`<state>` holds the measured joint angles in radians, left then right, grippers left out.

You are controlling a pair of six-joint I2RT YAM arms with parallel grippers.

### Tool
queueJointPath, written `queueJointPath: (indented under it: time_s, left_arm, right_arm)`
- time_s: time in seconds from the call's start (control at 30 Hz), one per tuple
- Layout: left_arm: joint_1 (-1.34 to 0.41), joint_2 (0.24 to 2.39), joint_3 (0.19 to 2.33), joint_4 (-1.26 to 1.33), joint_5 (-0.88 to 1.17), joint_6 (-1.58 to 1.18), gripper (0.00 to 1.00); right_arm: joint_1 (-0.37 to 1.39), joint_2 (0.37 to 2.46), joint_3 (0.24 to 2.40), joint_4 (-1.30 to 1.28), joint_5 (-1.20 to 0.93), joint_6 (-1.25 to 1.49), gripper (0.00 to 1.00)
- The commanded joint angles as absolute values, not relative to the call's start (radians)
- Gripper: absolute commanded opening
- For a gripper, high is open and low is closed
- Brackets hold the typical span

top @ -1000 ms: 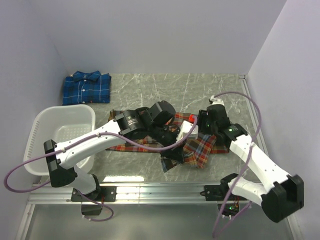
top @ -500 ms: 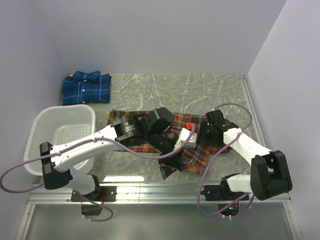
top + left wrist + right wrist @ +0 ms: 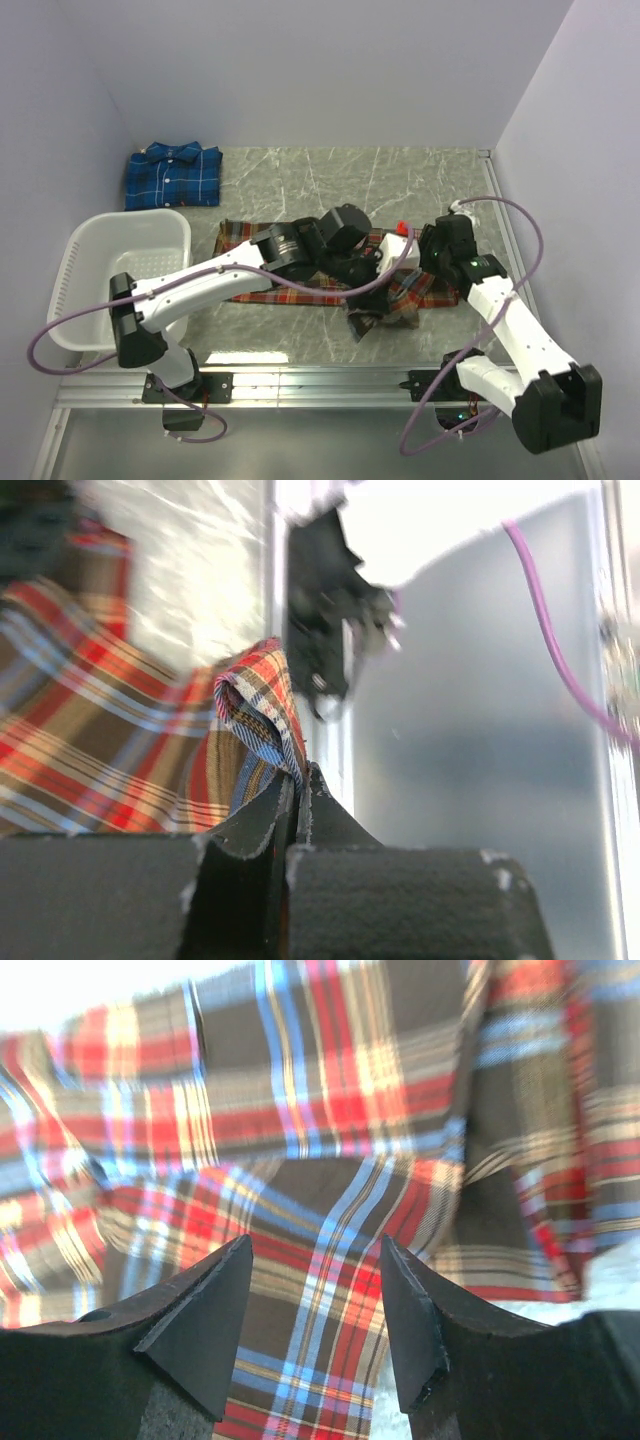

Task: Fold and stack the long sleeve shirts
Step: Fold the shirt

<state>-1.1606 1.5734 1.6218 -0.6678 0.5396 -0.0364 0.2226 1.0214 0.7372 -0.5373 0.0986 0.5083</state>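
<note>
The left pincer [image 3: 298, 776] is closed tight on a raised fold of the red shirt [image 3: 90, 750]. The right pincer [image 3: 315, 1260] stands wide and empty, just above the same shirt, which lies spread on the tabletop [image 3: 330, 180] under both. The blue shirt [image 3: 172, 178] lies folded, well apart, far beyond the left pincer.
</note>
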Motion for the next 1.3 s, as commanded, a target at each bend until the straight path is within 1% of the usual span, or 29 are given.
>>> queueJointPath:
  time_s: [0.0,0.13,0.17,0.3,0.47,0.57,0.7,0.9,1.03,1.27]
  left_arm:
    - [-1.106,1.606,1.718,-0.56,0.463,-0.133,0.01]
    - [-0.982,1.657,1.756,-0.442,0.465,-0.259,0.01]
    - [-0.926,1.664,1.755,-0.424,0.471,-0.288,0.01]
    - [-0.787,1.677,1.7,-0.328,0.436,-0.476,0.01]
    - [-0.608,1.671,1.505,-0.259,0.408,-0.641,0.01]
    - [-0.533,1.663,1.382,-0.226,0.41,-0.722,0.01]
    - [-0.473,1.651,1.243,-0.216,0.382,-0.775,0.02]
    - [-0.391,1.621,1.149,-0.276,0.307,-0.853,0.02]
    - [-0.347,1.614,1.155,-0.342,0.278,-0.884,0.02]
    - [-0.353,1.559,1.279,-0.485,0.215,-0.903,0.05]
  right_arm:
    - [0.204,0.934,0.785,-0.555,0.218,0.525,0.61]
    - [0.181,0.882,0.788,-0.564,0.259,0.548,0.61]
    - [0.176,0.871,0.787,-0.565,0.267,0.551,0.61]
    - [0.167,0.819,0.773,-0.546,0.294,0.56,0.61]
    - [0.166,0.819,0.765,-0.52,0.258,0.54,0.61]
    - [0.166,0.851,0.759,-0.502,0.209,0.523,0.61]
    - [0.166,0.908,0.75,-0.488,0.154,0.514,0.61]
    - [0.166,0.942,0.744,-0.463,0.098,0.497,0.61]
    - [0.164,0.963,0.752,-0.457,0.08,0.485,0.61]
    - [0.167,1.008,0.752,-0.437,0.049,0.463,0.61]
